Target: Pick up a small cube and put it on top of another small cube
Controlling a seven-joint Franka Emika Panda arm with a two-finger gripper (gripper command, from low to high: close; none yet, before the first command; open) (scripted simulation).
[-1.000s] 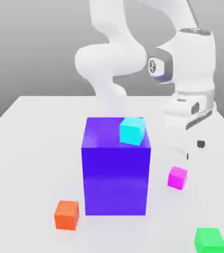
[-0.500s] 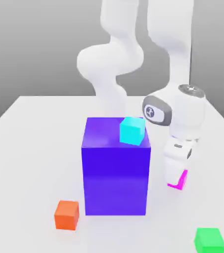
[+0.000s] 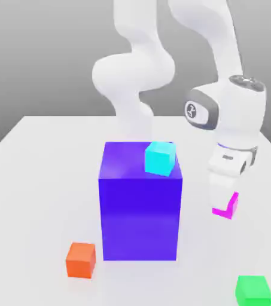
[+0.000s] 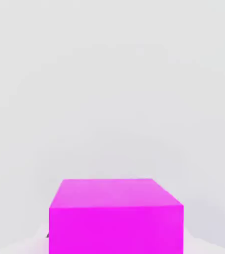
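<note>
My gripper [image 3: 224, 200] is shut on the small magenta cube [image 3: 228, 206], which hangs a little above the white table at the exterior view's right. The hand hides most of the cube there. Seen from the hand, the magenta cube [image 4: 115, 216] sits close up between the jaws. A cyan small cube [image 3: 160, 158] rests on top of the big blue-violet block [image 3: 140, 203], near its right front corner. An orange small cube [image 3: 81, 260] lies on the table in front of the block's left side. A green small cube [image 3: 253, 290] sits at the front right.
The big blue-violet block stands tall in the middle of the white table [image 3: 30, 197], just left of my hand. The arm's white links [image 3: 134, 77] rise behind the block.
My hand came down onto the magenta cube, shut on it, and has since risen with the cube, lifting it off the table and slightly to the right. The other cubes have not moved.
</note>
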